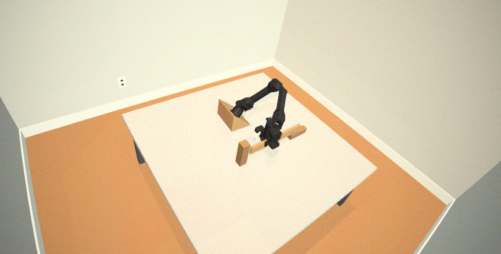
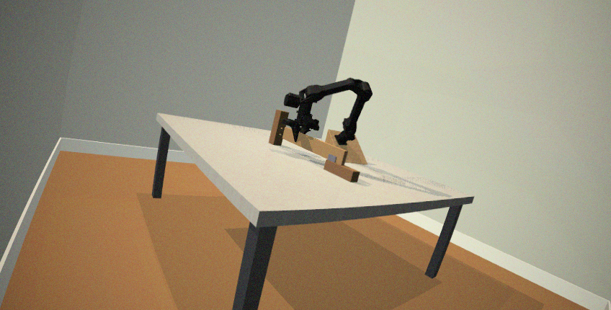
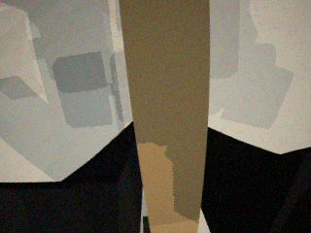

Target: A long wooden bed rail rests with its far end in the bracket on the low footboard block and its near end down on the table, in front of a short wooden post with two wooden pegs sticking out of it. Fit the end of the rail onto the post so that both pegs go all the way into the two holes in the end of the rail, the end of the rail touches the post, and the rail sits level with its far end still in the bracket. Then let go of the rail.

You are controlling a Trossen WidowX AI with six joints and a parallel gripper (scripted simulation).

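Note:
The long wooden rail point(image 1: 258, 147) point(image 2: 322, 148) point(image 3: 165, 73) stands on edge. Its far end is at the bracket point(image 1: 293, 132) point(image 2: 331, 158) on the low footboard block point(image 1: 298, 133) point(image 2: 341, 170). Its near end is off the table, close beside the upright post point(image 1: 241, 154) point(image 2: 278, 128), with a narrow gap showing in the top view. The pegs are only tiny specks on the post; their fit to the holes cannot be made out. My gripper point(image 1: 270, 143) point(image 2: 295, 136) point(image 3: 158, 127) points down and is shut on the rail, nearer its post end.
A wedge-shaped wooden base point(image 1: 227, 116) point(image 2: 354, 151) carries the arm, behind the rail in the top view. The arm arches over from it. All stand on a pale table point(image 1: 197, 181) point(image 2: 223, 156), well inside its edges.

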